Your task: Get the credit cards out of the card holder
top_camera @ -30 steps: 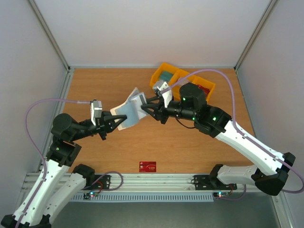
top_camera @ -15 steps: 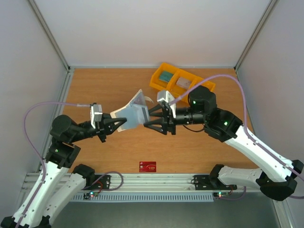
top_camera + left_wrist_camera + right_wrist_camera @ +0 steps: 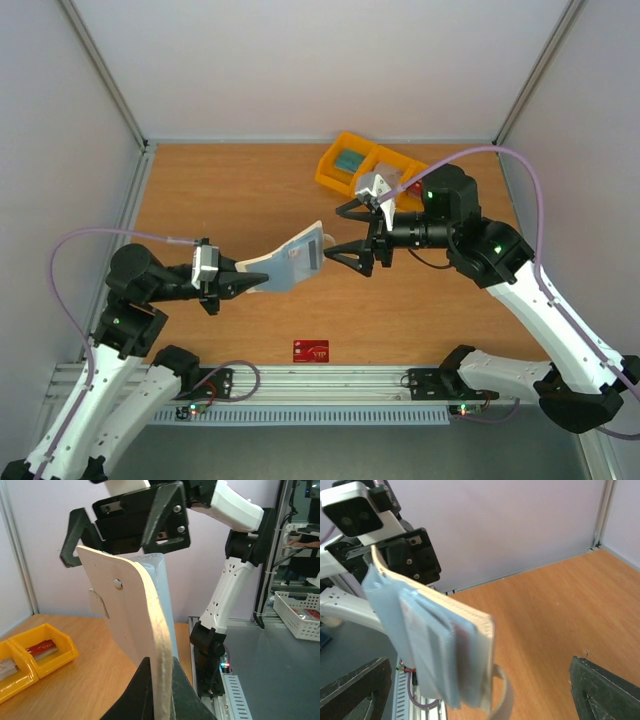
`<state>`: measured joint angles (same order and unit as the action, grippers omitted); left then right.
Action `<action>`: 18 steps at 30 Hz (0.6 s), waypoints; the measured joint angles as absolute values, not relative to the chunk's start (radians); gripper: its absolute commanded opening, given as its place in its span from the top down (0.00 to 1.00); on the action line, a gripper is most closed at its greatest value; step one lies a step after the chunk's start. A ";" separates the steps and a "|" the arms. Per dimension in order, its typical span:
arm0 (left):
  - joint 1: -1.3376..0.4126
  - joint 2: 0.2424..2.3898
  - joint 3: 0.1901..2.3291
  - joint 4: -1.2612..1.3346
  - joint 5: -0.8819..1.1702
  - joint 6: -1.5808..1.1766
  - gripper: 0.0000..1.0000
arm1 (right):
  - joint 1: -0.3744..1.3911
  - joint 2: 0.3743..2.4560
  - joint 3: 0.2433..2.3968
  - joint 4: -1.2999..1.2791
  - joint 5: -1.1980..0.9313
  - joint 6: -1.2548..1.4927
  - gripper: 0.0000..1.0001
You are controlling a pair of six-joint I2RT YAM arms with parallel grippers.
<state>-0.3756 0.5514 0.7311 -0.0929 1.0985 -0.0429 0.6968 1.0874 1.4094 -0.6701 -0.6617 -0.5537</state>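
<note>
The card holder [image 3: 290, 262] is held above the counter [image 3: 220, 190], pinched at one end by the left claw [image 3: 243, 285]. Its long axis runs rightward and away; the free end points at the right claw [image 3: 338, 235]. The right wrist and top external views show credit cards [image 3: 420, 630] in its blue pockets. The right claw, touching the holder one second ago, now stands spread and clear of it.
</note>
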 measured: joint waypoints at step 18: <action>-0.382 0.548 0.739 -0.085 1.142 -0.059 1.00 | 0.684 1.140 1.410 -0.721 -0.837 -0.647 0.57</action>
